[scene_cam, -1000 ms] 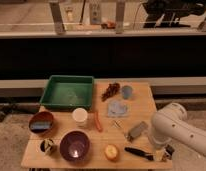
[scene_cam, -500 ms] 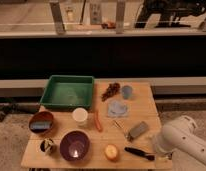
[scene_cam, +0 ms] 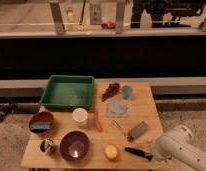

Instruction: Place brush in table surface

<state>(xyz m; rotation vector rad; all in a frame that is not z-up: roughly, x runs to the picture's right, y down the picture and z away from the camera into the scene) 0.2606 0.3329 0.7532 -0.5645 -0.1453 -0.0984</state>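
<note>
Pale-wood table surface point(scene_cam: 142, 106) carries one of nearly everything and two each of bowls and cups. At the far left sits one green tray point(scene_cam: 70, 78). To its right lie one dark red cluster point(scene_cam: 111, 90) and one blue-grey cup point(scene_cam: 126, 92), with one bluish cloth point(scene_cam: 117, 108) just nearer. One white cup point(scene_cam: 80, 116) stands near the middle, and one orange-red stick point(scene_cam: 97, 121) lies just right of it. The two bowls are on the left: a brown bowl point(scene_cam: 41, 121) with something blue in it, and a purple bowl point(scene_cam: 74, 145) at the near edge. One small black-and-white object point(scene_cam: 47, 146) stands left of the purple bowl, and one yellow-orange fruit point(scene_cam: 111, 151) lies right of it. One grey block point(scene_cam: 137, 130) with a thin metal handle rests right of centre. The single black brush point(scene_cam: 137, 152) lies flat on the table near the near right edge, between the fruit and the robot's white arm point(scene_cam: 182, 146). The gripper point(scene_cam: 152, 155) is at the brush's right end, low over the table's near right corner and mostly hidden by the arm; whether it grips the brush cannot be told.
</note>
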